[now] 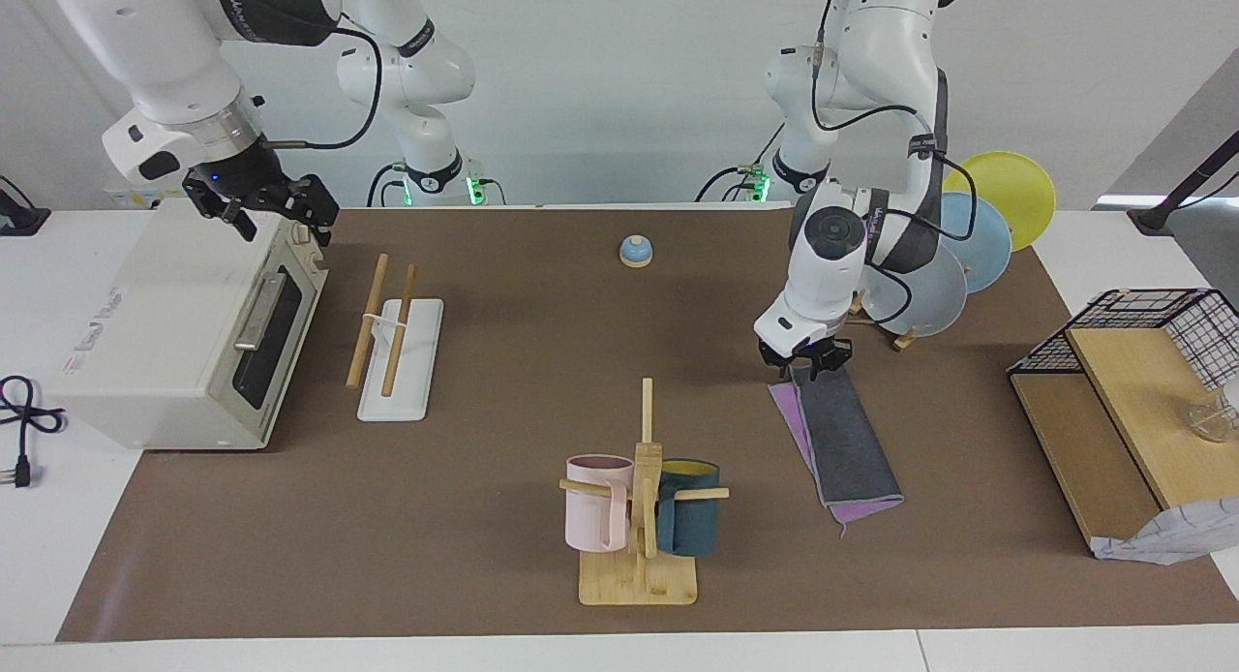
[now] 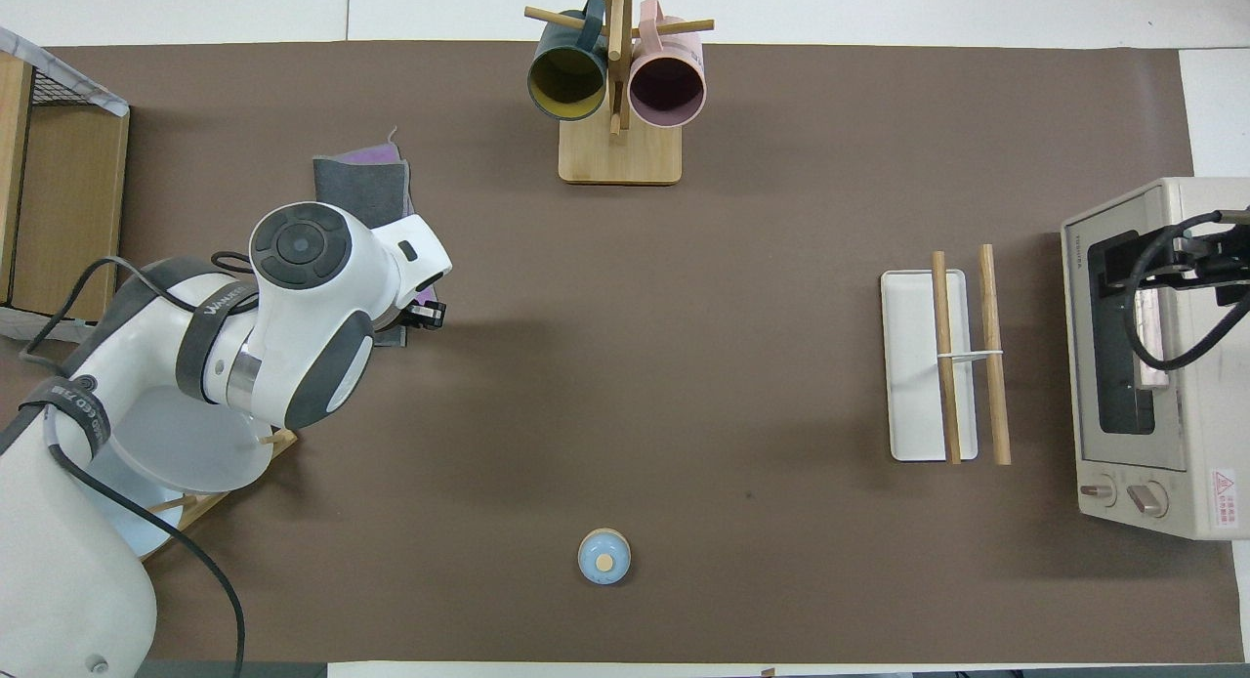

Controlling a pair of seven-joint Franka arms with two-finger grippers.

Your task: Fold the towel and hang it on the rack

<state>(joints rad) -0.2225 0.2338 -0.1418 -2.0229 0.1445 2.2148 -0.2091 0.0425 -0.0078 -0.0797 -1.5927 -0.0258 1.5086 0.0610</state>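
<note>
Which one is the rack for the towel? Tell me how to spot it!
Find the big white toaster oven at the right arm's end of the table. Right beside it, in front of its door, lies the rack: a flat white base with two thin wooden rods side by side. The mug stand has pegs and cups; the rack is bare.

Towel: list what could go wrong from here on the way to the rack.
1. The towel lies folded on the mat, with the left tool at its end nearest the robots. Lifted by that end alone, the fold may fall open.
2. The rack is at the right arm's end, beside the oven; a dangling towel could catch the mug stand on the way.
3. The right tool hangs over the oven, close to the rack, and may crowd the placing.
</note>
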